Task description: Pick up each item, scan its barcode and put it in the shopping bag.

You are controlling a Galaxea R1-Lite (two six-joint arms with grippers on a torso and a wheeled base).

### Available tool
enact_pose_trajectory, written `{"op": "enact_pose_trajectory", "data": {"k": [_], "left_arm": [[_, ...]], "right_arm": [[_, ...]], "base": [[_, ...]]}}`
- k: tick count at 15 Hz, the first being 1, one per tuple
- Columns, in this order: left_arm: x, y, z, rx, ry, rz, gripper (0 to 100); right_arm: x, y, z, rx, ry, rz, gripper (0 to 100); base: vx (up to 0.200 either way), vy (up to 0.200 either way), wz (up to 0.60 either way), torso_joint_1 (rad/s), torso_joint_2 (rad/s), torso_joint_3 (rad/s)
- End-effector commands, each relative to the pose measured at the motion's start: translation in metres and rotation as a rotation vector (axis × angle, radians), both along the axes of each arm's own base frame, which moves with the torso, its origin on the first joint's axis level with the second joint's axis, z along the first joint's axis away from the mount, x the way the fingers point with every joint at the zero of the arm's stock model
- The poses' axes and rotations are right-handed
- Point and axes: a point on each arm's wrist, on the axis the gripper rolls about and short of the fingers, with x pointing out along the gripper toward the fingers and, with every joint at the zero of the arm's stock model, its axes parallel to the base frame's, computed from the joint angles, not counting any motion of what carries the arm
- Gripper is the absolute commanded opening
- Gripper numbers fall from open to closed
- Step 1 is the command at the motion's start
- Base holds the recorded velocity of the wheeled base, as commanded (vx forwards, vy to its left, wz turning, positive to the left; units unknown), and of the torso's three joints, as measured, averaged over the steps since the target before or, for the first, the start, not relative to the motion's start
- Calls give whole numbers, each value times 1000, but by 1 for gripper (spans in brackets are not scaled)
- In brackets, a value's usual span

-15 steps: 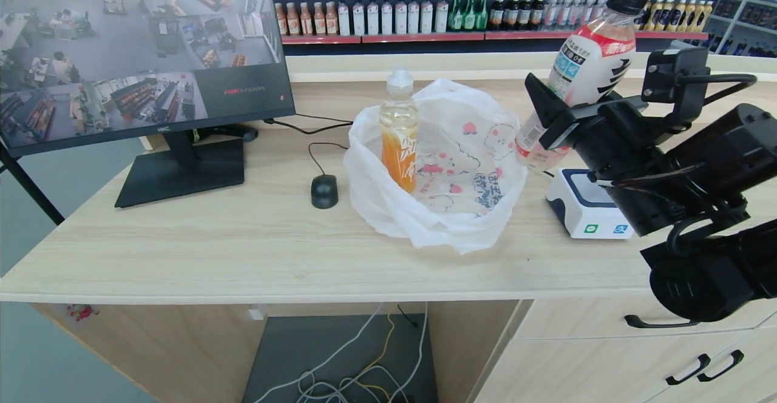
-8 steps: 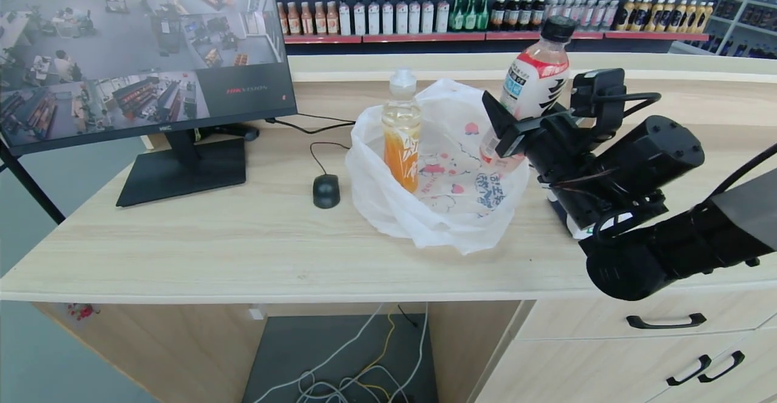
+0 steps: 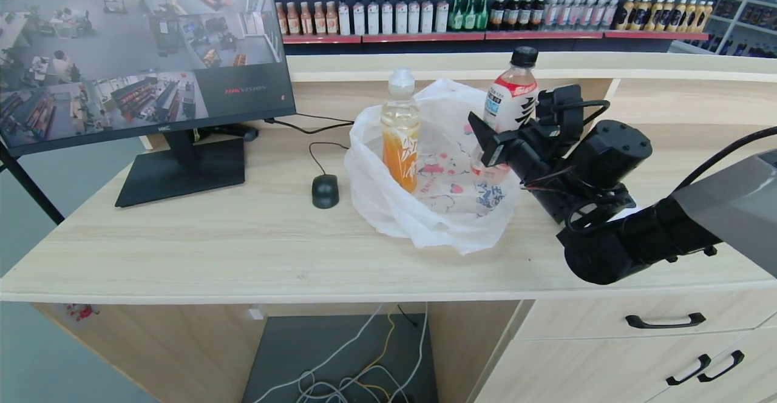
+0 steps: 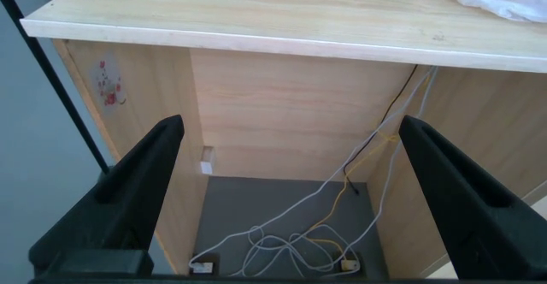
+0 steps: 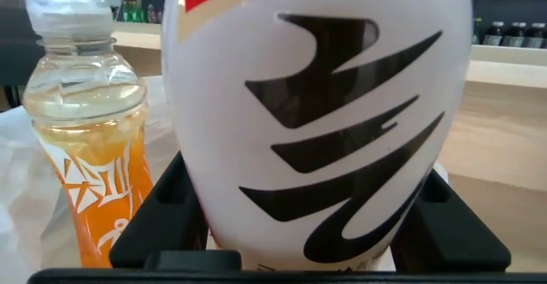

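My right gripper (image 3: 507, 139) is shut on a white bottle (image 3: 505, 121) with a red-and-black label and black cap, upright over the right side of the white shopping bag (image 3: 434, 169). The same white bottle (image 5: 320, 113) looms close in the right wrist view, with dark fingers (image 5: 149, 211) on both sides. An orange drink bottle (image 3: 399, 133) with a clear cap stands upright in the bag; the orange drink bottle (image 5: 85, 156) sits just beside the held one. My left gripper (image 4: 291, 198) is open in front of the counter, just above the height of its top, holding nothing.
A monitor (image 3: 130, 51) on a black stand and a black mouse (image 3: 324, 190) sit left of the bag on the wooden counter (image 3: 243, 239). My right arm hides the scanner area. Shelves of bottles (image 3: 485, 14) line the back. Cables (image 4: 291, 233) lie under the counter.
My right arm has carried the white bottle left and down, from above the white scanner to over the bag's right side. The orange bottle and bag stayed put.
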Motion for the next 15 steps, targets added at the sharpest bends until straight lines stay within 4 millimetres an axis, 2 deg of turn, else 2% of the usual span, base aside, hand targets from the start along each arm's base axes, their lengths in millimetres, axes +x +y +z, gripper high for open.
{"op": "enact_pose_trajectory", "data": {"k": [1, 7, 15], "left_arm": [[0, 0, 0, 0, 0, 2, 100], [0, 0, 0, 0, 0, 0, 100], [0, 0, 0, 0, 0, 0, 100]], "right_arm": [[9, 0, -7, -10, 12, 3, 0], [33, 4, -17, -42, 56, 24, 0], [43, 5, -40, -64, 108, 27, 0]], "base": [[0, 0, 0, 0, 0, 0], [0, 0, 0, 0, 0, 0], [0, 0, 0, 0, 0, 0]]}}
